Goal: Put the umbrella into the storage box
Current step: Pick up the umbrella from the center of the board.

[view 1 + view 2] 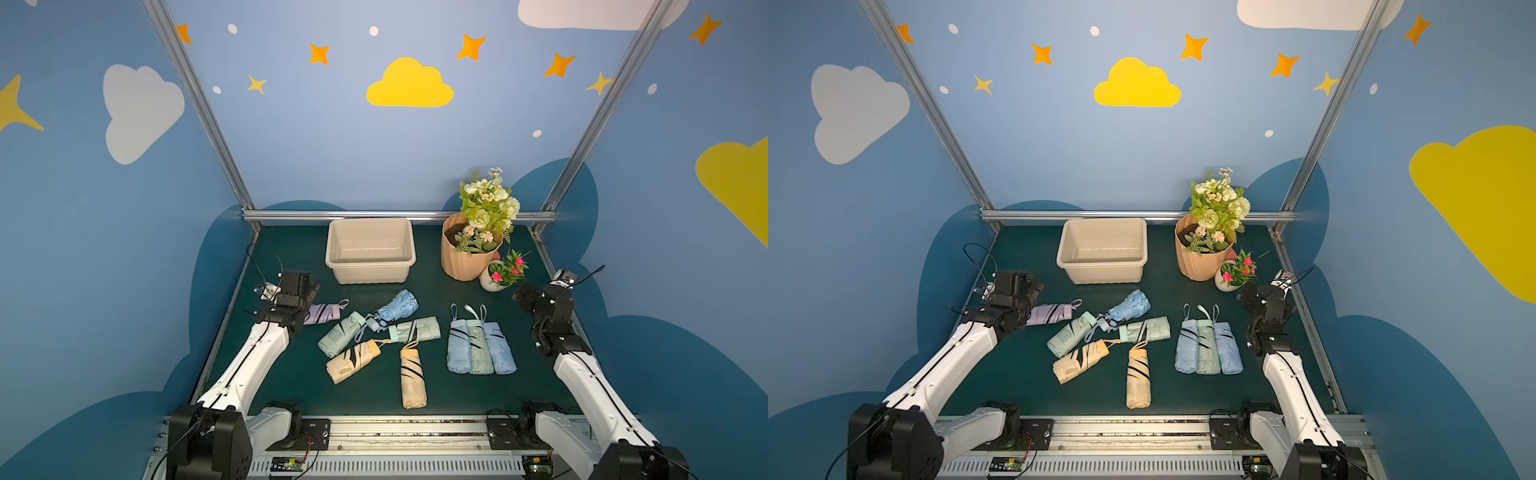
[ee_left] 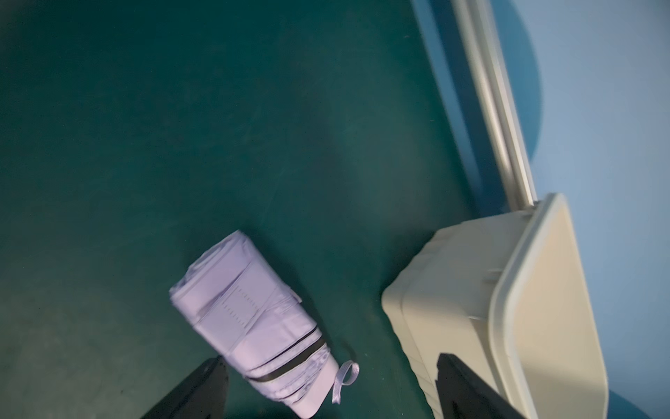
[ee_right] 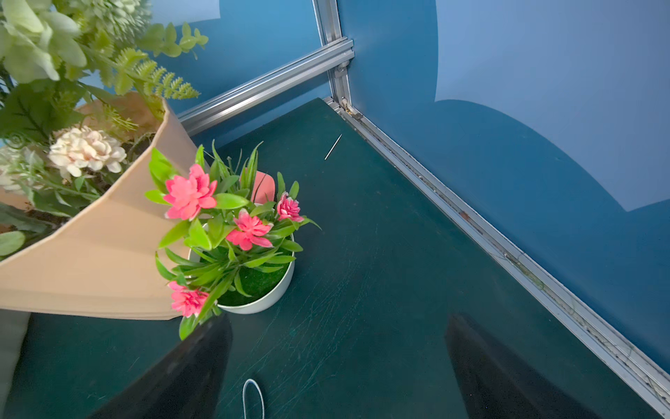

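left jaws are hovering spread over the lilac umbrella [image 2: 246,308] lying on the worktop [image 2: 145,145] near the box [image 2: 453,283]; right jaws are gaping empty beside the white pot [image 3: 268,297].

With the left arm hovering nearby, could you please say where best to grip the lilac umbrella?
Probably across the middle of the lilac umbrella, coming from above with the left pincer: it lies flat on the mat, a short roll, narrower than the open jaws.

Left arm [image 1: 257,353]: stretched forward.
Left gripper [image 2: 329,359]: I see jaws wide apart.
Right arm [image 1: 582,378]: stretched forward.
Right gripper [image 3: 337,319]: jaws wide apart.
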`<state>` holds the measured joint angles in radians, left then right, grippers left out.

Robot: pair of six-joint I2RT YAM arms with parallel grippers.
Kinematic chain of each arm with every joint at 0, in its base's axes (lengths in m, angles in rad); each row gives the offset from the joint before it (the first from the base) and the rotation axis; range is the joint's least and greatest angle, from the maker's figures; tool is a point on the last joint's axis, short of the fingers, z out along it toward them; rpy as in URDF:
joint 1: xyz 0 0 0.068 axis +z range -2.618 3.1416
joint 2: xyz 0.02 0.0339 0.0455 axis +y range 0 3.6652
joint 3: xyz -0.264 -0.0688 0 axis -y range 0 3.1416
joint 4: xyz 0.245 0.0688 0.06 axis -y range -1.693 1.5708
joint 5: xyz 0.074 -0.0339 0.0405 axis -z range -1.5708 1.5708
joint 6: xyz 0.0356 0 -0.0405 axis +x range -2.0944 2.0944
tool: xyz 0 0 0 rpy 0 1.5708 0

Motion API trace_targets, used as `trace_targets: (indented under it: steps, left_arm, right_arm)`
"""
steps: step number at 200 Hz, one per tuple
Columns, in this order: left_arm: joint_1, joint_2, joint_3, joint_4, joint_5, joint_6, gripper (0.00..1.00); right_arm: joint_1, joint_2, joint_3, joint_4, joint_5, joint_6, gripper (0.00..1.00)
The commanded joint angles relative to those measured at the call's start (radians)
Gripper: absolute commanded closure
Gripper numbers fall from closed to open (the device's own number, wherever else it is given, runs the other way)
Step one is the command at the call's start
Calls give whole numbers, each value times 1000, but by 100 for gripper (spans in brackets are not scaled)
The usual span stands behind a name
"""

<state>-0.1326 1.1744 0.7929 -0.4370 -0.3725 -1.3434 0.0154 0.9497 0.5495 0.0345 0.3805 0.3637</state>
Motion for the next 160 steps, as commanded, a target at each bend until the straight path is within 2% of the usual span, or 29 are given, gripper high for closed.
trace_targets:
  steps: [1,30,51,73,111,160]
  left_arm:
    - [-14,60,57,-163,-13,-294,4]
    - [-21,159,100,-214,33,-420,3]
    - [-18,224,105,-188,51,-476,3]
    - [-16,289,137,-157,87,-476,3]
    - [-2,382,206,-216,147,-503,3]
    - [44,470,237,-195,212,-496,6]
  right_arm:
    - [0,21,34,-25,-16,13,2]
    - [0,53,56,-27,-31,22,2]
    - [-1,75,73,-29,-47,32,2]
    - [0,89,92,-45,-68,39,2]
    - [-1,99,102,-59,-74,62,2]
    - [-1,90,105,-57,-74,54,3]
